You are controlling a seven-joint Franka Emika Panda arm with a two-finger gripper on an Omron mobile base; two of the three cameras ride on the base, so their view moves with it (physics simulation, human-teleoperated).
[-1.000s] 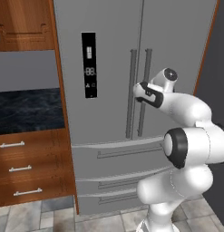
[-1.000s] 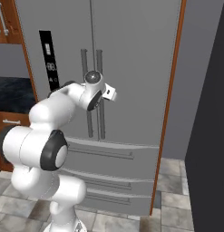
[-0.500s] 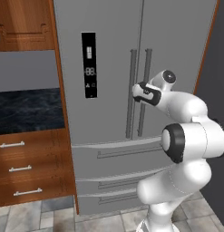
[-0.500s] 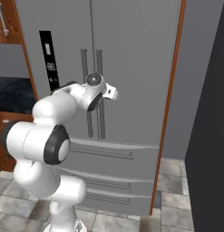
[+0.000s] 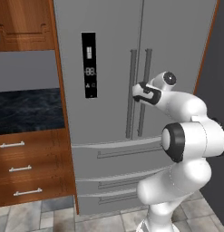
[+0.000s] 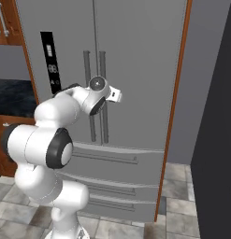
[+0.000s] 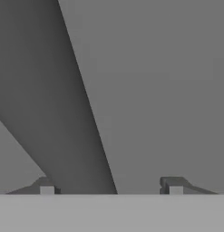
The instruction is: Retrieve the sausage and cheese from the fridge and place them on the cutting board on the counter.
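The fridge [image 5: 109, 68] fills the middle of the left base view, a tall grey unit with both upper doors shut and three drawers below. A black display panel [image 5: 89, 65] sits on the left door, above centre-left of the frame. Two long vertical handles run side by side down the middle, the left door's handle [image 5: 130, 99] and the right door's handle [image 5: 144, 97].

The white arm [image 5: 186, 136] rises from the lower right of that view and bends back toward the doors, with the tool [image 5: 136, 93] right at the handles, about halfway up their length and a little right of the frame's centre. In the right base view the arm [image 6: 42, 144] comes up from the lower left, and its hand covers the handles [image 6: 101, 70] at mid-height, so the tool itself is hidden there.

In the hand view the two finger tips [image 7: 46, 188] stand apart at the bottom, one left and one right, with a broad dark bar [image 7: 54, 99] running diagonally from the upper left down between them. The tool is open around this bar, which looks to be a handle; whether the tips touch it I cannot tell.

At the left of the left base view, the black marble-look surface [image 5: 27, 111] lies above reddish-brown wooden drawers [image 5: 27, 167]. A wooden cabinet [image 5: 22, 22] hangs in the upper left.
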